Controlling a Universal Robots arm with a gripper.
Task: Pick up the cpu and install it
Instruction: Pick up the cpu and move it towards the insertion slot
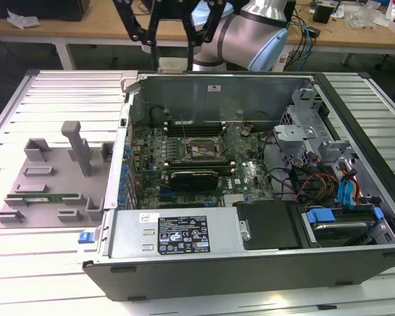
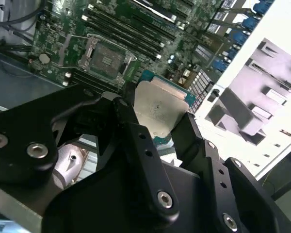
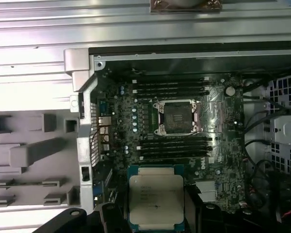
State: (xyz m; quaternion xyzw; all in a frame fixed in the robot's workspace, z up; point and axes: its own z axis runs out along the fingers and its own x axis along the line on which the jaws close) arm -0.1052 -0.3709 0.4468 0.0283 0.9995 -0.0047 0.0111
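Cpu [image 3: 156, 199] is up in the air, pinched by the claw [image 2: 157, 124]. Silver lid faces the cams in both wrist views, w/ the green rim peeking out round it. Claw's black fingers [image 2: 131, 128] are pressed in on two opposite sides of the chip, so it's clamped on it, not spread. Chip looks flat btw the fingers, no obvious tilt afaict.

Below it, well apart, is the socket [image 3: 177, 116] in the middle of the board [image 3: 218, 145], w/ memory slots [image 3: 172, 87] on both sides of it. Socket looks empty. Can't tell if its metal frame is flipped open or down. In the first wrist view the chip doesn't look lined up over the socket yet, more off to one side.

All of that sits inside the pc case [image 1: 204, 89], which is lying open, w/ the arm [image 1: 250, 33] coming in over the far wall. Grey tray [image 1: 52, 178] sits outside the case on the exterior view's left.

So imo the pickup part is done and we're in the carry/line-up bit of the install. What that calls for: chip centred and squared to the socket, corners matched, going down level w/o any side shove. Those contacts prob bend easy, my guess.
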